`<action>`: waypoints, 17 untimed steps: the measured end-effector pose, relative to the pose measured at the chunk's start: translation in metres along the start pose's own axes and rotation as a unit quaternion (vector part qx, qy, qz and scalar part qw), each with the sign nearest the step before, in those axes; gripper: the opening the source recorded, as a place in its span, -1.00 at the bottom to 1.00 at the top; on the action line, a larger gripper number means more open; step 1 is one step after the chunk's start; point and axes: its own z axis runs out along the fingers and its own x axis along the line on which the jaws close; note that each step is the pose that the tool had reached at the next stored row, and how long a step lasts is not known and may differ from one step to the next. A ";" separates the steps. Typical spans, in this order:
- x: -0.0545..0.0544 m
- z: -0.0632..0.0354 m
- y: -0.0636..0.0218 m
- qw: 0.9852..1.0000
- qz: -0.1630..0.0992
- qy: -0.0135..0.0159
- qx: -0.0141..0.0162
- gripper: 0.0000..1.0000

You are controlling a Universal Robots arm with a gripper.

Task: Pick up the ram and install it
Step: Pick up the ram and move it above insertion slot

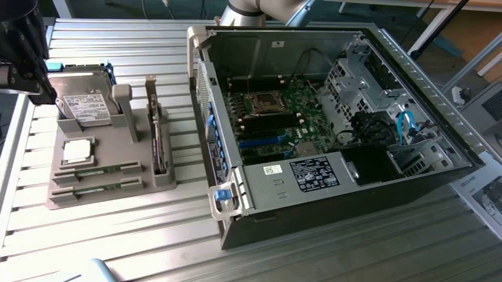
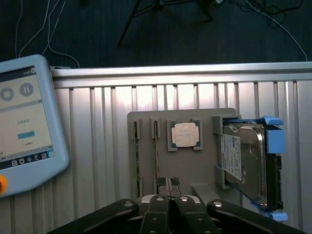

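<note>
Ram (image 1: 100, 171) slotted; arm (image 1: 259, 9) hovers above, jaws closed.

The exterior view looks down at a slant from high up on the whole worktop (image 1: 117, 247), gray holder (image 1: 86, 201) and open computer case (image 1: 314, 194), while the wrist view looks down past the pincer (image 2: 168, 182) from close above that same holder.

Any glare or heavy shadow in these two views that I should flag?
Exterior view: daylight glares off the table slats at that view's left; the computer case is shadowed inside toward that view's right; the ram sticks are evenly lit. Wrist view: the table has a far rail that shines bright, the processor chip looks washed pale, the floor beyond is dark.
</note>
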 end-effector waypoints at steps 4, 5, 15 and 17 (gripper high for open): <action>0.001 0.0075 -0.0004 1.000 0.000 0.000 0.000 -0.79; 0.002 0.0099 -0.0005 1.000 0.000 0.000 0.000 -0.79; 0.006 0.0294 -0.0015 1.000 0.000 0.000 0.000 -0.79; 0.007 0.0336 -0.0017 1.000 0.000 0.000 0.000 -0.79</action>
